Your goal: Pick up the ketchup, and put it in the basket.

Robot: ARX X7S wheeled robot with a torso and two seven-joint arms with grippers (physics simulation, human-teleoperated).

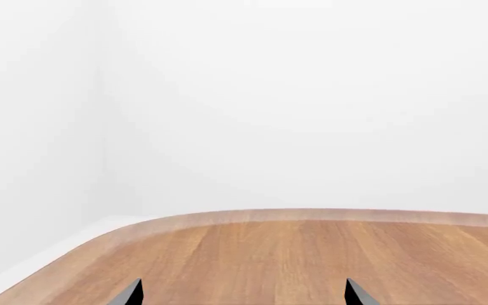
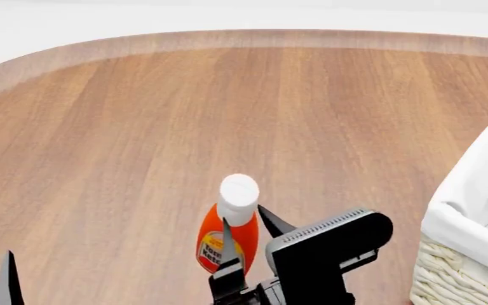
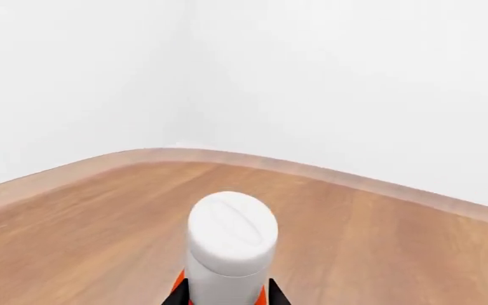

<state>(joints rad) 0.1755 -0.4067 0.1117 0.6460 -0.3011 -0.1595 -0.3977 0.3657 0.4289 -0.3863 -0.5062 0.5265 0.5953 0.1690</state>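
Note:
The ketchup (image 2: 236, 216), an orange-red bottle with a white cap and a yellow-white label, stands upright near the front of the wooden table. My right gripper (image 2: 249, 234) has one finger on each side of the bottle's body, pressed against it. In the right wrist view the ketchup's white cap (image 3: 231, 238) fills the middle, and the right gripper (image 3: 224, 291) closes on the orange shoulders. The basket (image 2: 462, 190), cream wicker with a white liner, stands at the right edge, to the right of the bottle. My left gripper (image 1: 244, 293) is open and empty over bare wood.
The wooden table (image 2: 142, 127) has a rounded far edge, with a white floor and white walls beyond it. One fingertip (image 2: 8, 283) of the left gripper shows at the bottom left of the head view.

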